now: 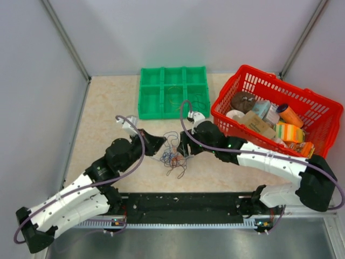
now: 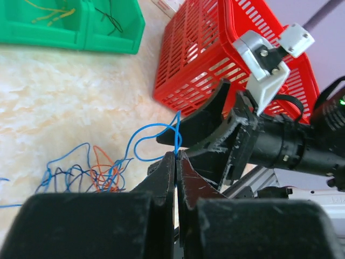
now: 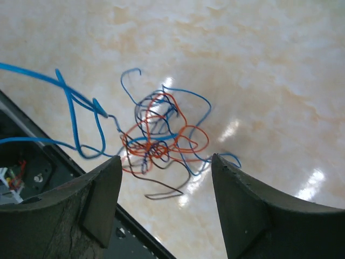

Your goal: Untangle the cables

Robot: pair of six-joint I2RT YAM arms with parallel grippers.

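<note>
The cables (image 1: 173, 156) lie in a small tangle of blue, orange and dark strands on the table, between my two grippers. My left gripper (image 1: 160, 143) sits just left of the tangle. In the left wrist view it (image 2: 178, 156) is shut on a blue strand (image 2: 178, 137), which loops up from the pile (image 2: 91, 172). My right gripper (image 1: 184, 145) is just right of the tangle. In the right wrist view it (image 3: 166, 162) is open above the pile (image 3: 161, 135), with nothing between its fingers. One of its fingers (image 2: 207, 113) shows close behind the pinched strand.
A green compartment tray (image 1: 145, 91) stands at the back, with thin loose wires in some bins (image 2: 54, 13). A red basket (image 1: 253, 70) full of packages stands at the back right. A black rail (image 1: 183, 202) runs along the near edge.
</note>
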